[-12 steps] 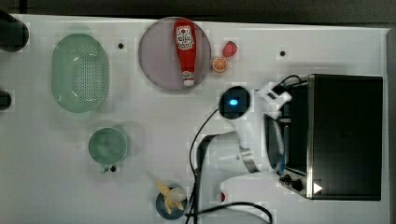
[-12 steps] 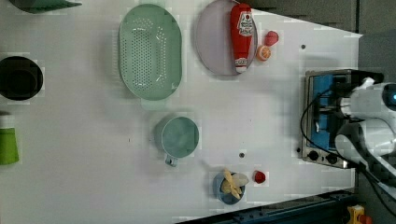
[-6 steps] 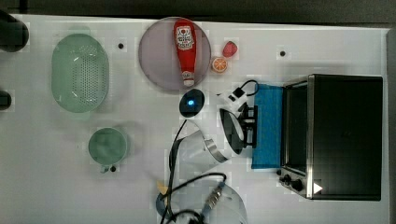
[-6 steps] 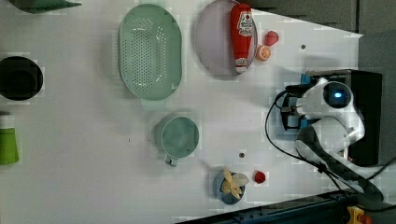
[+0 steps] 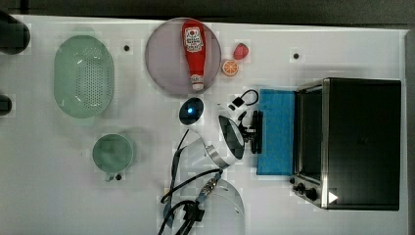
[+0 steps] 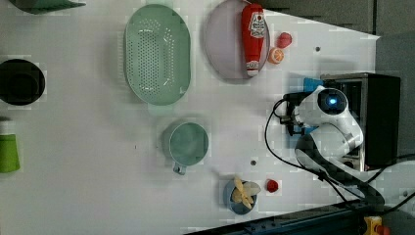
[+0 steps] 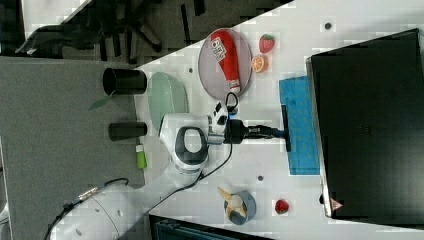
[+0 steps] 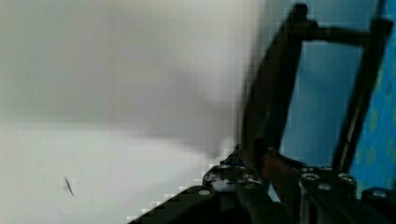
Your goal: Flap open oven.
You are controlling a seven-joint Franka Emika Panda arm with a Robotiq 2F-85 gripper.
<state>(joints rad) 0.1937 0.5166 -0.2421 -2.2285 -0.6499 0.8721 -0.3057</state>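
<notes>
Gripper (image 7: 282,133) clamped on oven (image 5: 359,142) door handle (image 5: 256,132); blue door (image 5: 276,132) flat, fully down.

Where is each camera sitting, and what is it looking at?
Top view: straight above the table, looking down; the arm reaches to the oven, whose blue door is flapped down, gripper at its handle.
Left view: also looks down from high up; the arm covers the oven front.
Right view: high, angled; the arm's base and elbow show, with floor beyond the table.
Wrist view: on the wrist, close on the door handle.
Shared: top, left and right views all see the ketchup bottle on its plate.
</notes>
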